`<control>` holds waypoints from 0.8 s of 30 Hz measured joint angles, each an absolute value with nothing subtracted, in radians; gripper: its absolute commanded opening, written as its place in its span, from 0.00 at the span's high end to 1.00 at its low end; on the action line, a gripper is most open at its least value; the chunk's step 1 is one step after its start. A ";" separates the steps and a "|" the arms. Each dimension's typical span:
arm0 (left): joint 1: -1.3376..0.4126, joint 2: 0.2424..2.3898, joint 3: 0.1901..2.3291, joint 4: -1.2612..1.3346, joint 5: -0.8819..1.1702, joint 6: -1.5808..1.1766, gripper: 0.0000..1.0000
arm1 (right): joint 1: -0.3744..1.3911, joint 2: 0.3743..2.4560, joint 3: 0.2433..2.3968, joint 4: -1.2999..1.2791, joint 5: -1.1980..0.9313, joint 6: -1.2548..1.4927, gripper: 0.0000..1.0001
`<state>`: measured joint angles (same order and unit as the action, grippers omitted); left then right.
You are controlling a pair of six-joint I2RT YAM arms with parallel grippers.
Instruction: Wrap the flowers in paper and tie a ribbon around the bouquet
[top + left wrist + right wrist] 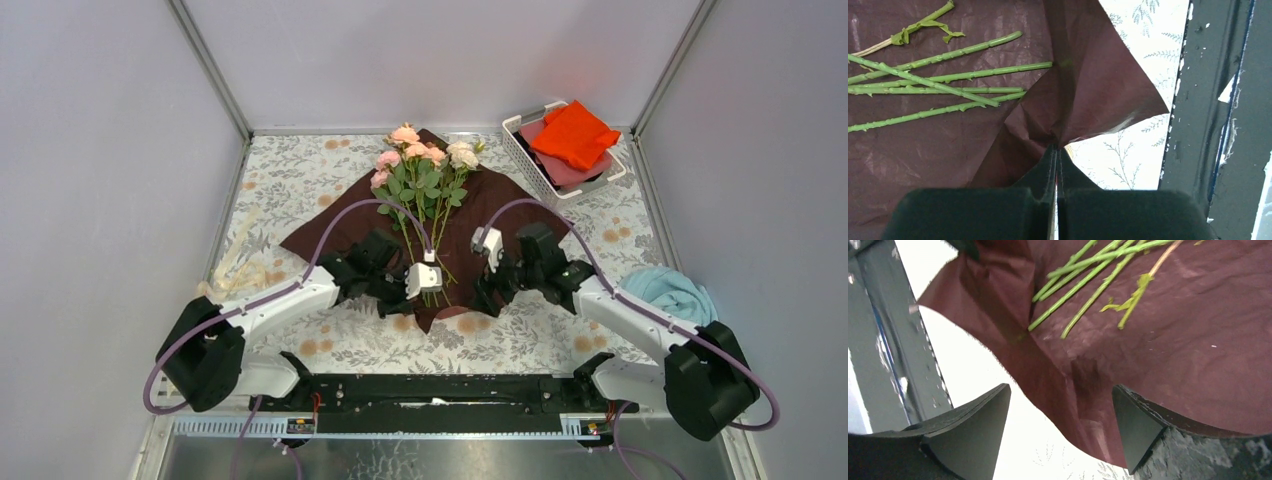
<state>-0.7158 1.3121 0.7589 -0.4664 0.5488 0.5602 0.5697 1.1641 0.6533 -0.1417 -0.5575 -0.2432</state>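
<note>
The flowers (425,165) lie on the dark red paper (330,225) spread over the patterned table, blooms pointing away from the arms. Their green stems (948,77) run toward the paper's near corner. My left gripper (1058,147) is shut on the paper's near edge, which bunches and lifts into a fold (1098,85) at the fingertips. My right gripper (1060,390) stands open at the near right edge of the paper (1198,340), with that edge hanging between its fingers. The cream ribbon (235,265) lies loose at the table's left side, away from both grippers.
A white basket (520,150) at the back right holds an orange cloth (575,135) over a dull pink one. A teal cloth (675,290) lies by the right arm. The black base rail (440,390) runs along the near edge.
</note>
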 measured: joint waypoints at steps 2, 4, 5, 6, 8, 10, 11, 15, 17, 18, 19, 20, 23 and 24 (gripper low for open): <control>-0.704 1.314 0.759 -0.467 0.574 0.560 1.00 | 0.570 1.179 0.606 -0.106 -0.592 -0.318 0.16; -0.700 1.314 0.759 -0.467 0.591 0.559 1.00 | 0.570 1.209 0.591 -0.094 -0.642 -0.387 0.13; -0.699 1.314 0.759 -0.467 0.598 0.559 1.00 | 0.570 1.220 0.591 -0.092 -0.666 -0.419 0.12; -0.698 1.314 0.759 -0.468 0.606 0.559 1.00 | 0.570 1.224 0.590 -0.086 -0.684 -0.449 0.12; -0.698 1.312 0.759 -0.468 0.616 0.558 1.00 | 0.576 1.223 0.577 -0.044 -0.699 -0.477 0.12; -0.697 1.309 0.759 -0.468 0.627 0.553 1.00 | 0.587 1.225 0.557 0.012 -0.699 -0.487 0.13; -0.697 1.308 0.757 -0.467 0.630 0.551 1.00 | 0.597 1.232 0.544 0.052 -0.699 -0.489 0.15; -0.694 1.301 0.755 -0.467 0.637 0.544 1.00 | 0.644 1.314 0.533 0.158 -0.698 -0.493 0.46; -0.693 1.296 0.755 -0.467 0.638 0.539 1.00 | 0.658 1.349 0.532 0.194 -0.698 -0.491 0.73; -0.693 1.292 0.755 -0.468 0.638 0.537 0.98 | 0.661 1.356 0.530 0.212 -0.698 -0.487 0.82; -0.693 1.289 0.754 -0.467 0.638 0.535 0.81 | 0.662 1.357 0.522 0.237 -0.699 -0.475 0.92; -0.693 1.283 0.751 -0.467 0.638 0.533 0.59 | 0.662 1.354 0.514 0.258 -0.699 -0.466 0.99; -0.690 1.268 0.748 -0.473 0.636 0.527 0.10 | 0.662 1.339 0.499 0.297 -0.704 -0.436 1.00; -0.686 1.263 0.748 -0.478 0.635 0.535 0.06 | 0.662 1.338 0.499 0.304 -0.705 -0.424 1.00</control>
